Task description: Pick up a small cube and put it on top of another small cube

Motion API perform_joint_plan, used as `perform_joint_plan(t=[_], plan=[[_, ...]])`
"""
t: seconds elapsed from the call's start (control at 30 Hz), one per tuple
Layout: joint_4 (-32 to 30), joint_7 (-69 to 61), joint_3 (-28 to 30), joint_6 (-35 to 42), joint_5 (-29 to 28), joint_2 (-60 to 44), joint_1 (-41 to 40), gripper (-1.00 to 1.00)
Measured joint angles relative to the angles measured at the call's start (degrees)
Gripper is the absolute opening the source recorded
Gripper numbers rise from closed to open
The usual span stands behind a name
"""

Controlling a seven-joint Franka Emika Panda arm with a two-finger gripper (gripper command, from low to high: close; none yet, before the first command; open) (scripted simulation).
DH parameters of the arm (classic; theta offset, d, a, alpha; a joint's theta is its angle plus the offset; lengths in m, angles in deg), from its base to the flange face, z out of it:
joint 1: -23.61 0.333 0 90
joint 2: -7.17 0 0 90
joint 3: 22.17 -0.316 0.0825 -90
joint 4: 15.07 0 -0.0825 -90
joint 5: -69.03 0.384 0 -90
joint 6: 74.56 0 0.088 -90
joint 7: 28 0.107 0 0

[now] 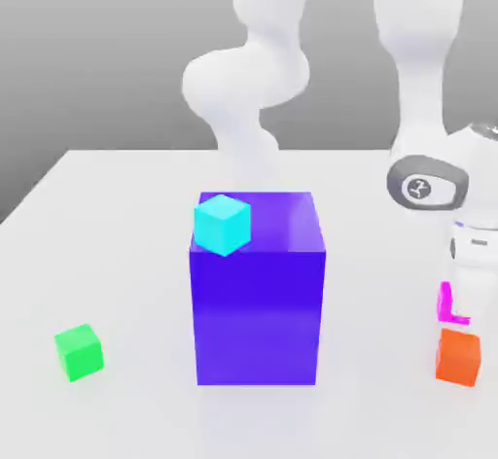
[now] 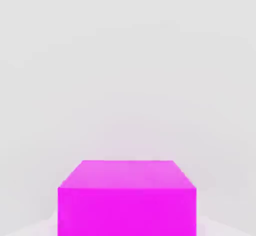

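**Pink cube in the pincer, low at the far right**

We see a white robot arm bending down at the exterior view's right edge. Its pincer (image 1: 453, 303) is pressed together on the small pink cube (image 1: 447, 301), which sits right between the fingers, just above the surface (image 1: 117, 253). In the hand view the pink cube (image 2: 126, 200) lies close under the camera, square to it, with pale bare surface beyond.

The relation that matters next, we judge, is cube to stacking target. An orange cube (image 1: 458, 358) sits directly at six o'clock from the pink one, almost touching it. A cyan cube (image 1: 223, 224) rests on a tall blue block (image 1: 257, 297) toward nine o'clock, well apart. A green cube (image 1: 79, 352) lies farther out, near eight o'clock.
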Motion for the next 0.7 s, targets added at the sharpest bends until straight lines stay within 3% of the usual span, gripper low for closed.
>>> perform_joint_plan(t=[0.1,0.17,0.7], plan=[[-1.36,-4.86,-3.92,4.41,6.56,5.97,-2.66,-1.0],[-1.11,-5.51,-3.34,6.03,9.43,7.14,-4.49,-1.0],[4.02,5.75,11.16,11.82,20.38,8.08,-19.65,-1.0]])
